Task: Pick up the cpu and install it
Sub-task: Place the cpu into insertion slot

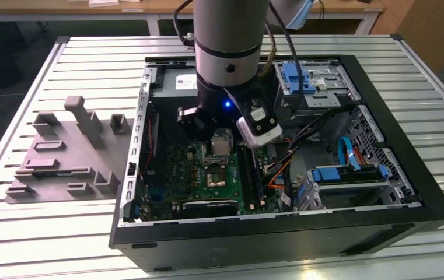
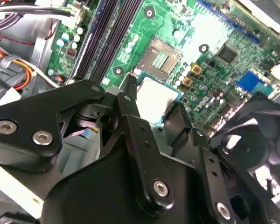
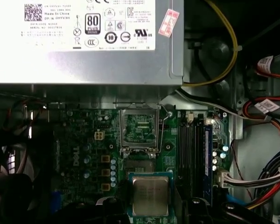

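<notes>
Tool: your tool (image 2: 155,101) is closed onto the cpu. One black finger (image 2: 129,91) sits against one edge of the chip and its partner against the opposite edge, so the jaws stand only as wide as the chip.
Cpu: the cpu (image 2: 154,95) is in that grip, lying flat with its silvery top up. You have it over the green motherboard (image 2: 210,28), not in the socket.
Socket: the socket (image 3: 140,127) is open, with its metal frame around it. In the first wrist view it lies between the chip and the power supply (image 3: 84,60), just beside the chip.
Memory slots: the long dark slots (image 3: 191,149) run alongside both the socket and the chip.
Arm: in the exterior view your arm (image 1: 226,41) reaches straight down into the open black computer case (image 1: 408,192), with its wrist over the board.
Case: it lies on its side on the white slatted counter (image 1: 66,233), open side up. Bundles of cables (image 1: 300,137) lie toward the exterior view's right.
Grey blocks: the dull grey plastic blocks (image 1: 58,157) sit on the counter just beside the case, on the exterior view's left.
</notes>
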Action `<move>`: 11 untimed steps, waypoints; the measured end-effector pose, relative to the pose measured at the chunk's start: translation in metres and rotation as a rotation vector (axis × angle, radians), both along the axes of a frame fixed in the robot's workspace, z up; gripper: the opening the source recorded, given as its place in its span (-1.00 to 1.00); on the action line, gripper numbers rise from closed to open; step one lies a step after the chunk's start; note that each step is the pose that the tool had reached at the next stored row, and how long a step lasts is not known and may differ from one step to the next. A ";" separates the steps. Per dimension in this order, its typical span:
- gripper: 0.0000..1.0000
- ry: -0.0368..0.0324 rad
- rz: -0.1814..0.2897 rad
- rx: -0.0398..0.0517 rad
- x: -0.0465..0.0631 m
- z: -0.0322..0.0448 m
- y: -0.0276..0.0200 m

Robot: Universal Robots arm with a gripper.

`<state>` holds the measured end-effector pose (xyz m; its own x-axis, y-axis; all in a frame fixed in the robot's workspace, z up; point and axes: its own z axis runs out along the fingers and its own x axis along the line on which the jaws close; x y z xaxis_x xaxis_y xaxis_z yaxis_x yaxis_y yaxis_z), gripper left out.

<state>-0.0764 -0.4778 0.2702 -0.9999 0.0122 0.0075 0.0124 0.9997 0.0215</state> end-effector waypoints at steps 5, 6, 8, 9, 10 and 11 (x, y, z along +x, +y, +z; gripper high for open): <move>-0.06 0.0010 0.000 0.0002 0.000 -0.0092 -0.0027; -0.06 0.0013 0.002 0.0002 0.000 -0.0111 -0.0028; -0.06 0.0015 0.005 0.0003 0.000 -0.0147 -0.0030; -0.06 0.0015 0.006 0.0003 0.000 -0.0165 -0.0031; -0.06 0.0015 0.006 0.0003 0.000 -0.0184 -0.0032; -0.06 0.0015 0.006 0.0002 0.000 -0.0202 -0.0033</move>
<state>-0.0764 -0.4811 0.2500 -0.9999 0.0063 0.0091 0.0064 0.9997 0.0217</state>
